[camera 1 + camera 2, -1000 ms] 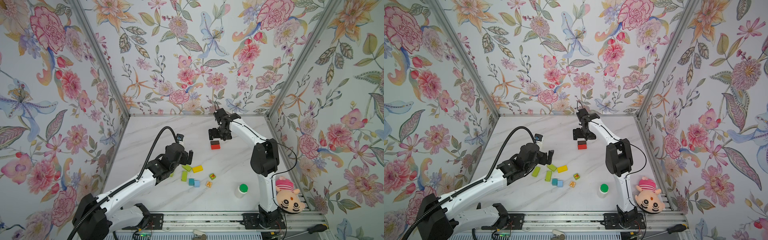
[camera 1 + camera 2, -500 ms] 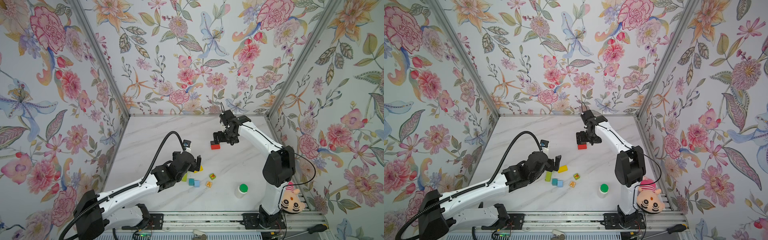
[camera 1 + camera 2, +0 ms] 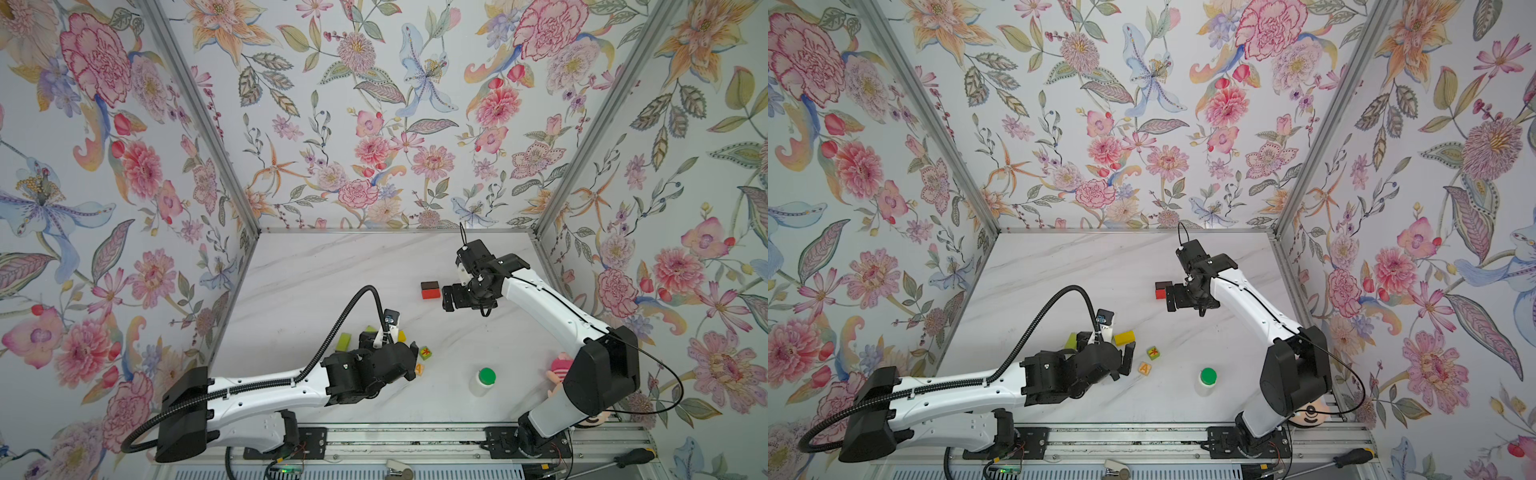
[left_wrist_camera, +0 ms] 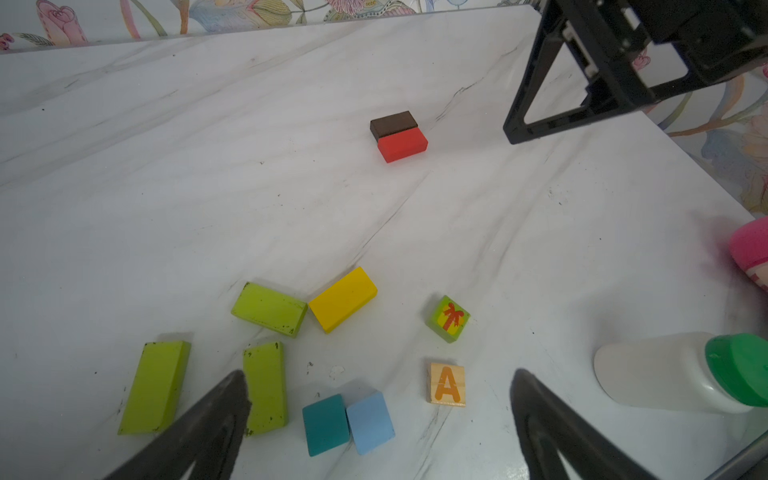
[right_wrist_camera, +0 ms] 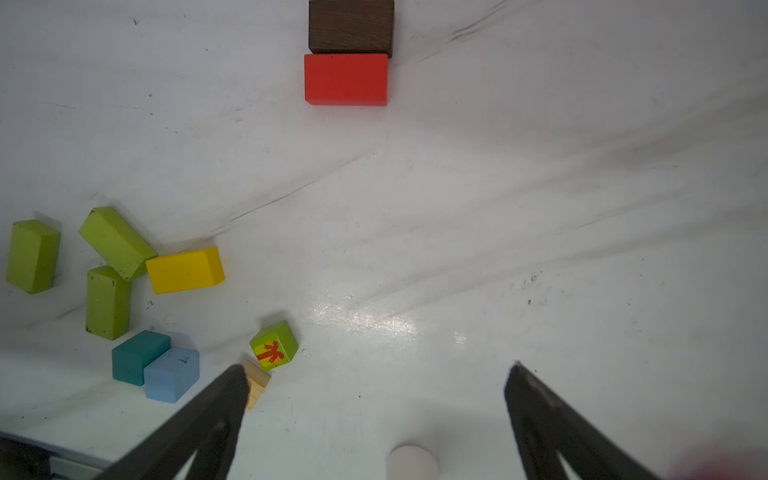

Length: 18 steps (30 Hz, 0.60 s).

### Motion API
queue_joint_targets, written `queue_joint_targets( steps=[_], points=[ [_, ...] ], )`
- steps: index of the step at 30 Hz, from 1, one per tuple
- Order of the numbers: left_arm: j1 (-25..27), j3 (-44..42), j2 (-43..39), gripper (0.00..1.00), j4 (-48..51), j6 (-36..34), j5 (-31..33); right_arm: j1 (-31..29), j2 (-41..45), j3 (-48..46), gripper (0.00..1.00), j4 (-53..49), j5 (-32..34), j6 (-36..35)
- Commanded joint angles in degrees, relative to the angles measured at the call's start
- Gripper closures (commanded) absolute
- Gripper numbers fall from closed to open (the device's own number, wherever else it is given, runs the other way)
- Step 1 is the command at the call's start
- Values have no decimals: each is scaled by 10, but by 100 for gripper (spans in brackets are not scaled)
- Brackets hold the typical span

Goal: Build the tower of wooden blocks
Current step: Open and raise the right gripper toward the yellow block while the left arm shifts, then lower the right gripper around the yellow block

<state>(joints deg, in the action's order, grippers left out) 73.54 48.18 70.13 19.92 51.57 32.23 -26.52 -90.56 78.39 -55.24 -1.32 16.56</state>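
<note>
A brown block [image 3: 429, 285] and a red block [image 3: 431, 294] lie flat, side by side, far on the table; no tower is in view. My right gripper [image 3: 445, 298] hangs open just right of them, holding nothing. Nearer the front lie a yellow block [image 4: 343, 299], three lime-green oblongs [image 4: 269, 308], a teal cube [image 4: 325, 424] against a light-blue cube [image 4: 370, 422], a green red-marked cube [image 4: 449, 318] and a tan "A" cube [image 4: 446, 383]. Above this cluster my left gripper [image 3: 1106, 347] is open and empty, hiding some blocks in both top views.
A white green-capped bottle [image 3: 482, 380] stands at the front right of the marble table [image 3: 332, 270]. A plush doll [image 3: 559, 372] lies behind the right arm's base. Floral walls close in the back and both sides.
My left gripper has swung right and toward the front, over the loose blocks. My right gripper has drawn back to the right of the brown and red blocks.
</note>
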Motion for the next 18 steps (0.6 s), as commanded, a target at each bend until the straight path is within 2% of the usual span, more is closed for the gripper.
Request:
queue_joint_targets(
  steps=[1, 6, 11, 14, 18],
  points=[
    [9, -8, -22, 1, 31, 37, 31, -11, 34, -27, 2, 7, -7, 14],
    [8, -36, -77, 1, 55, 40, 32, -44, 52, -46, 4, 11, 11, 55],
    [10, -64, -162, 1, 140, 85, 20, -117, 44, -32, 7, 15, 21, 117],
    [10, -101, -228, 1, 168, 115, 22, -164, 21, -19, 12, 15, 46, 150],
    [10, -131, -304, 1, 158, 106, 12, -217, -11, 4, 18, 15, 66, 188]
  ],
)
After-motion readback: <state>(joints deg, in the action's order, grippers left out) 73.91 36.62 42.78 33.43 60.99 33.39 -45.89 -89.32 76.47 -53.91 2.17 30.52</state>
